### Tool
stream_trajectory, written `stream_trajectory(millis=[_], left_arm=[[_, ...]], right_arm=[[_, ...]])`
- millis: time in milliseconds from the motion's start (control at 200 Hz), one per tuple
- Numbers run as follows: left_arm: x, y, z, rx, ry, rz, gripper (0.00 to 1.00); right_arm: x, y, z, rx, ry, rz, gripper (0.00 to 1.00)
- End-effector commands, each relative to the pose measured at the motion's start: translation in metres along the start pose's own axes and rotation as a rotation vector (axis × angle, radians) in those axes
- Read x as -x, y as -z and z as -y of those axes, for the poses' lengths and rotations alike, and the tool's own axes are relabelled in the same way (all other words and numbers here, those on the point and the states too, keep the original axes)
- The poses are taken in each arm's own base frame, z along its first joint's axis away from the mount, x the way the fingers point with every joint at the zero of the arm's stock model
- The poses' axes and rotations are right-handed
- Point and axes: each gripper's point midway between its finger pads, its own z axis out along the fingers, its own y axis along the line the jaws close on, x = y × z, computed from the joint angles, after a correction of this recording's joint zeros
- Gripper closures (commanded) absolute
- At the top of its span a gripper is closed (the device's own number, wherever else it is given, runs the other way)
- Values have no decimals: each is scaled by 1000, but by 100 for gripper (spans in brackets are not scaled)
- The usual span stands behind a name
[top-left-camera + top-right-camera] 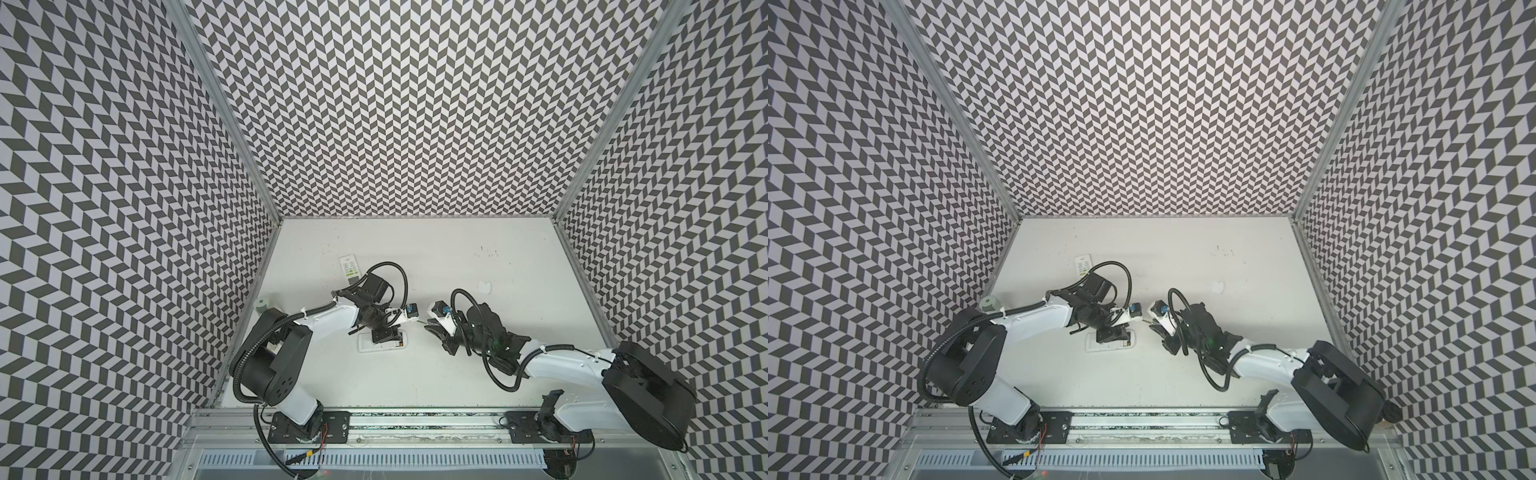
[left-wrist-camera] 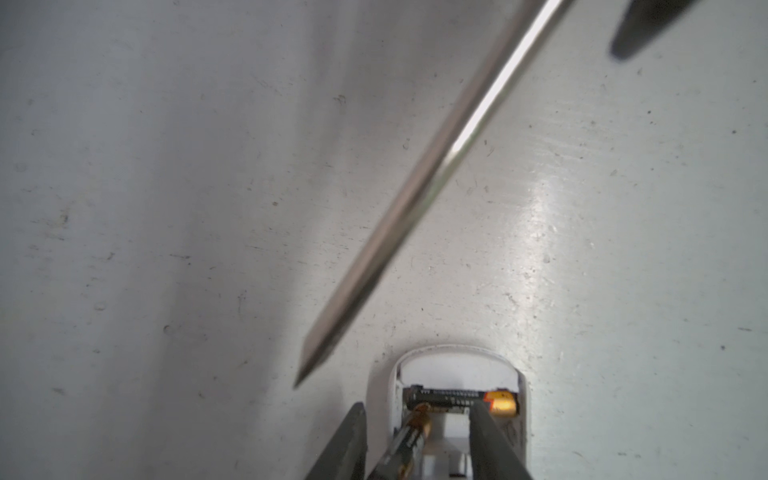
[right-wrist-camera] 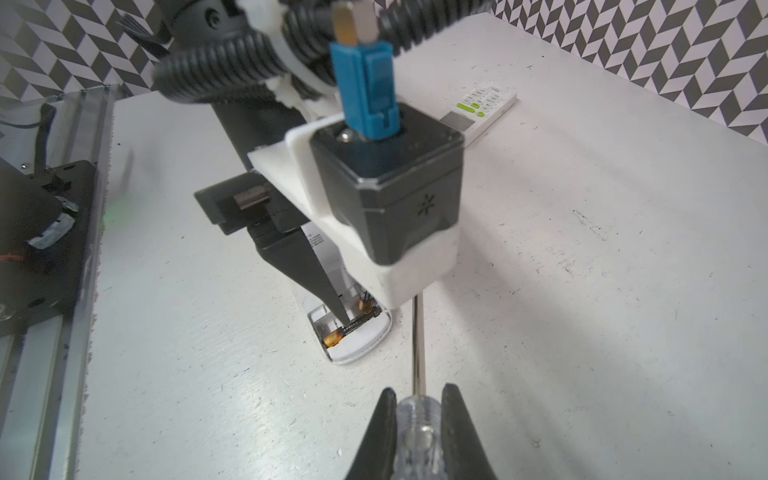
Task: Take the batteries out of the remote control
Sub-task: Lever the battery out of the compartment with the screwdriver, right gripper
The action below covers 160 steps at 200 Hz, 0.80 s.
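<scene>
Over the open remote (image 3: 360, 341) on the counter (image 3: 582, 291): left fingers (image 2: 492, 444), apart, astride a tilted battery (image 2: 409, 440), long axis running along them; second battery (image 2: 449, 400) crosswise beyond; right fingers (image 3: 384, 428) clamp the screwdriver (image 3: 417, 332), farther off

We get bright, even overhead light in both top views, where the patterned walls (image 1: 124, 187) bow toward the edges. In the left wrist view the screwdriver (image 2: 417, 199) is blurred, glare streaks the table (image 2: 536, 232), and the battery (image 2: 451, 398) looks sharper. In the right wrist view the blue plug (image 3: 365, 87) is soft.
</scene>
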Motion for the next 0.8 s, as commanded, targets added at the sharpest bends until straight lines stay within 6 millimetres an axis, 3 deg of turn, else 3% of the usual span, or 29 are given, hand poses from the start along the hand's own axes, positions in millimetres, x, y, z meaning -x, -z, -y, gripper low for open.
stream_trajectory(millis=[0, 511, 621, 796], left_arm=[[8, 3, -5, 6, 6, 13, 65], [28, 15, -7, -13, 46, 79, 94], [30, 14, -9, -7, 43, 79, 95], [51, 26, -20, 14, 40, 116, 97]], right_arm=[[21, 8, 8, -44, 12, 73, 100], [24, 13, 19, -99, -3, 84, 100], [25, 20, 24, -126, -20, 109, 100], [35, 34, 34, -180, -37, 141, 100]])
